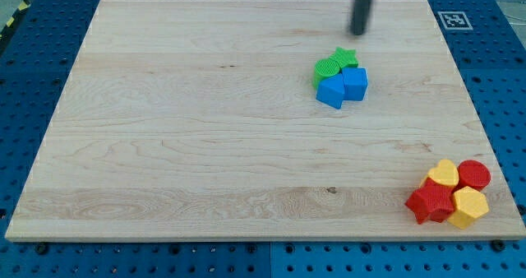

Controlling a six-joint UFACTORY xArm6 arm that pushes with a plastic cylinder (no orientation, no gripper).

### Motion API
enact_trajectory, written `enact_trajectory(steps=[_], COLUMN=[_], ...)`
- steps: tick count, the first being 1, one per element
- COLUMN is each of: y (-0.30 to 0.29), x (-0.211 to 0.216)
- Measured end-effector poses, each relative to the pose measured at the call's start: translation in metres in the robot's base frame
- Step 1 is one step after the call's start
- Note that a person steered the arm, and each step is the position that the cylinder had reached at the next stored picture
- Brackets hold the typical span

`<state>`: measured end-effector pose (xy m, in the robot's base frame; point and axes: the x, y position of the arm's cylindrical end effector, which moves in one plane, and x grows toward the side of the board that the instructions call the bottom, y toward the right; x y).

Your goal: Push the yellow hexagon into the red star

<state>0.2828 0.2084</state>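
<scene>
While the rod hangs near the view's top, my tip stands just behind the green star, apart from it and holding nothing. The green star touches a green round block and two blue blocks. Far away, in the board's bottom right corner, the yellow hexagon touches the red star, with a yellow block and a red cylinder beside them. No container is on the board.
</scene>
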Motion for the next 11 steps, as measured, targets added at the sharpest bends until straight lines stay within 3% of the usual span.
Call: enact_trajectory(steps=[1,3,4,5,6,9,10,11], y=[0.122,0.137,0.135,0.134,0.130,0.050,0.003,-0.007], x=[0.045,0.090,0.211,0.291,0.332,0.331,0.311,0.292])
